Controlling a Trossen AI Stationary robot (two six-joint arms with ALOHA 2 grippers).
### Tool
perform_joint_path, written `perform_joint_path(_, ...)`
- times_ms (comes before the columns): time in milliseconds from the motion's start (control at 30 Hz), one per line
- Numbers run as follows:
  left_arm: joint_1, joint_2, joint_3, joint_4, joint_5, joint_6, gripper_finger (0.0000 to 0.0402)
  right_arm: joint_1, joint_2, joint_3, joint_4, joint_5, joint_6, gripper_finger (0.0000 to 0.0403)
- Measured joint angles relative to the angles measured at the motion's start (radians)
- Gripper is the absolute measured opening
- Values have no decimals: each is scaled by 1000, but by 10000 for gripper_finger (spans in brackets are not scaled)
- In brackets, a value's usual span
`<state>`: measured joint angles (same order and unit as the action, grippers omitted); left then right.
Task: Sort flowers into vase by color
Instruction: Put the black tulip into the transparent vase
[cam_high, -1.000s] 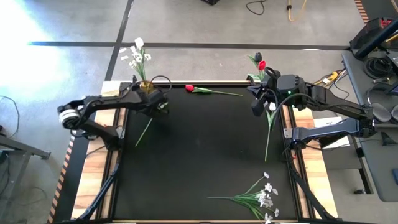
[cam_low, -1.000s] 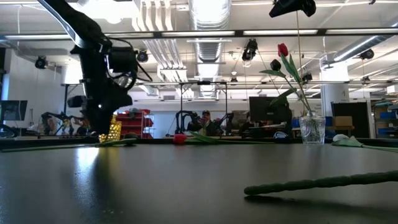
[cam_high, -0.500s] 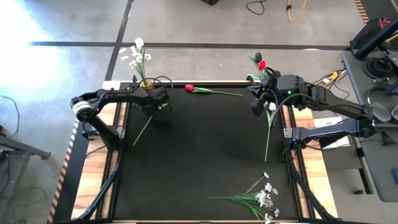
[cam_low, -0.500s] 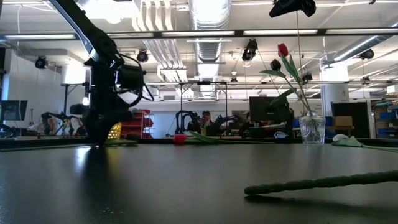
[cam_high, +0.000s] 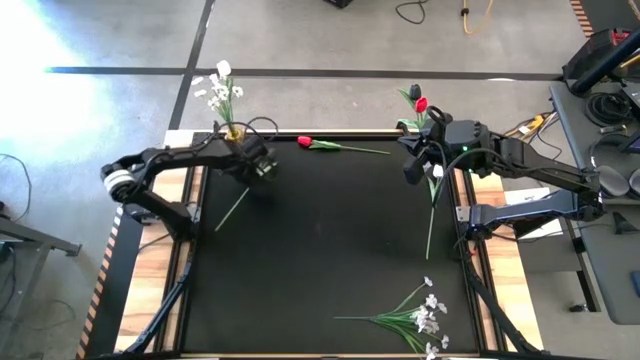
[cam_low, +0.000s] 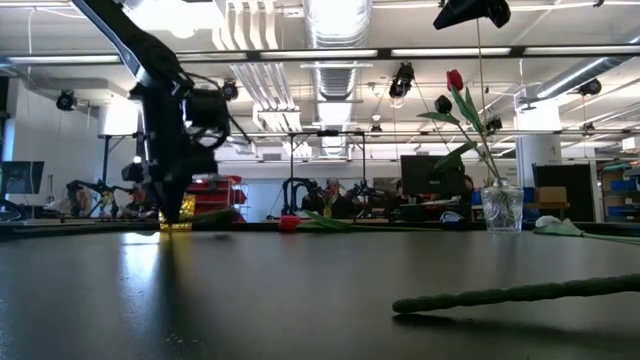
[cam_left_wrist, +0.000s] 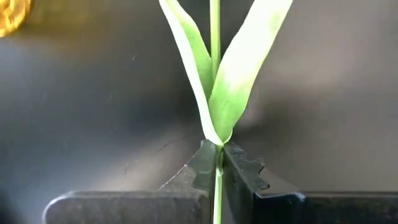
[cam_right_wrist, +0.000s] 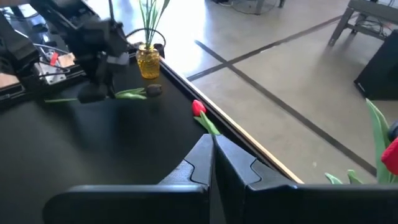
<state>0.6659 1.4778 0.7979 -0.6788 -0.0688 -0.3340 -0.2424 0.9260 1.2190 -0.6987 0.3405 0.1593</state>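
Note:
A dark-headed flower (cam_right_wrist: 154, 90) lies level beside the yellow vase (cam_high: 236, 137), which holds white sprays (cam_high: 220, 90). Its stem (cam_high: 230, 210) runs toward the near left. My left gripper (cam_left_wrist: 216, 149) is shut on that stem. My right gripper (cam_high: 412, 172) is shut high at the far right, with a white head (cam_high: 437, 172) beside it and a thin stem (cam_low: 478, 110) lying on the table below. A glass vase (cam_low: 500, 208) holds a red tulip (cam_low: 455, 80) and a dark one (cam_low: 442, 104). A red tulip (cam_high: 305, 142) lies at the far edge. My left gripper pinches the stem (cam_left_wrist: 216, 163) between its two fingertips, just below where the leaves (cam_left_wrist: 236, 74) branch off. The fingers come from above, pointing steeply down, across the stem. Whether the flower is clear of the table I cannot tell. My right gripper holds nothing. The thin stem lies below it, on the table.
A leafy spray of small white blossoms (cam_high: 415, 315) lies at the near right, its thick stem (cam_low: 510, 293) close to the near edge. The middle of the black mat (cam_high: 330, 240) is bare. Cables and wooden rails run along both sides.
My left gripper has come down beside the yellow vase to the dark-headed flower's stem, then closed. The flower's leaves now show a little higher in the low view.

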Motion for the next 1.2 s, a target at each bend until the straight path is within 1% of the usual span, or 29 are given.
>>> perform_joint_path(100,-3,-77,0,30,55,-9,2,0,0,0,-4,-11,18,9)
perform_joint_path(200,-7,-164,-7,133,135,-26,1,0,5,-14,-9,-29,27,9)
perform_joint_path(267,-13,-220,-14,243,169,-39,1,0,8,-36,-5,-42,21,9)
perform_joint_path(367,-35,-282,-21,418,190,-90,1,0,13,-83,47,-108,13,9)
perform_joint_path(533,-95,-314,-17,707,220,-101,0,0,13,-186,213,-209,45,9)
perform_joint_path(700,-182,-285,-5,921,221,-88,0,0,23,-275,447,-289,95,9)
perform_joint_path(800,-225,-244,17,1007,237,-47,0,0,42,-296,532,-296,103,9)
perform_joint_path(867,-238,-200,53,1039,283,-22,0,-1,62,-296,563,-288,114,9)
perform_joint_path(1000,-249,-92,154,1043,402,24,0,-7,111,-275,605,-288,130,13)
perform_joint_path(1100,-251,-11,239,1043,482,56,0,-7,147,-238,614,-288,143,30)
perform_joint_path(1200,-253,59,316,1045,553,64,0,-7,173,-197,613,-288,173,59)
